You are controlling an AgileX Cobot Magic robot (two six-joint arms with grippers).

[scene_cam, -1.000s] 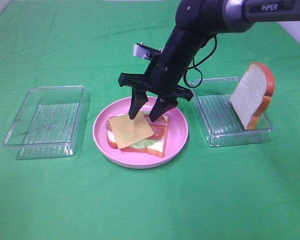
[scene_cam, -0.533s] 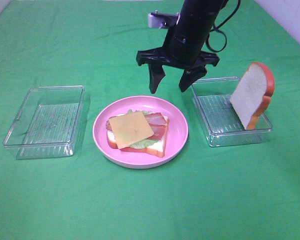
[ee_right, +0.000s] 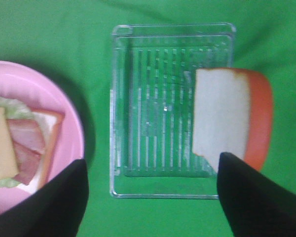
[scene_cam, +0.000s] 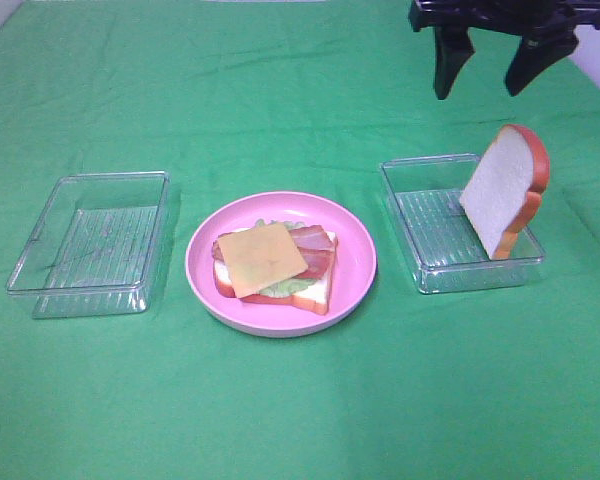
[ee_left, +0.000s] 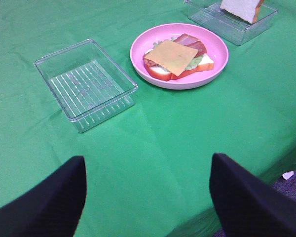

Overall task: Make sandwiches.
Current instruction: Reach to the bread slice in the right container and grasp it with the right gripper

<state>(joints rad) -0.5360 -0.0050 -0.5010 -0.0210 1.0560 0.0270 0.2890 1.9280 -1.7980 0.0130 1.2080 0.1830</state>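
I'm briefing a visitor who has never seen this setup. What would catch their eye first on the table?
Most likely the pink plate at the middle of the green cloth, carrying an open sandwich topped by a yellow cheese square. Next, the single bread slice standing on edge in the clear tray to its right, with the right gripper hanging open above it.

Right gripper (ee_right: 150,197) hangs above the green cloth (ee_right: 49,29), its two black fingertips (ee_right: 56,202) spread wide. Beneath it sits a clear ribbed plastic tray (ee_right: 153,98), a white toy bread slice with orange-brown crust (ee_right: 227,116) propped at one end. Beside the tray, a round pink plate (ee_right: 69,123) carries the open sandwich (ee_right: 19,148) of lettuce, bacon and yellow cheese.
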